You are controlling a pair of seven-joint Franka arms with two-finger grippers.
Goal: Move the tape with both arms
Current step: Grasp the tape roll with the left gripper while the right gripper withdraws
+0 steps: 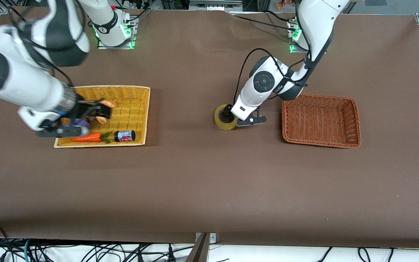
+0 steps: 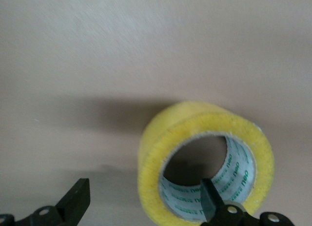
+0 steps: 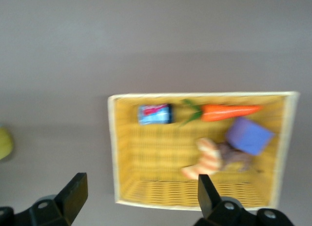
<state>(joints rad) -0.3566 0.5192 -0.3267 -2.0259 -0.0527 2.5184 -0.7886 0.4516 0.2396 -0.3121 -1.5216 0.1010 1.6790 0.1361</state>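
Observation:
The tape (image 1: 222, 120), a pale-yellow ring, sits on the brown table between the two baskets. My left gripper (image 1: 235, 118) is down at it and open. In the left wrist view, one finger (image 2: 208, 196) is inside the hole of the tape (image 2: 195, 121) and the other finger (image 2: 78, 194) is outside the roll, so the gripper (image 2: 144, 189) straddles the wall without closing on it. My right gripper (image 1: 98, 111) hangs open and empty over the yellow basket (image 1: 136, 89), also seen in the right wrist view (image 3: 141, 184).
The yellow basket (image 3: 113, 153) holds a carrot (image 1: 87, 138), a small black can (image 1: 124, 135), a purple block (image 1: 80, 123) and a croissant (image 1: 102, 119). A brown basket (image 1: 320, 142) stands beside the tape, toward the left arm's end.

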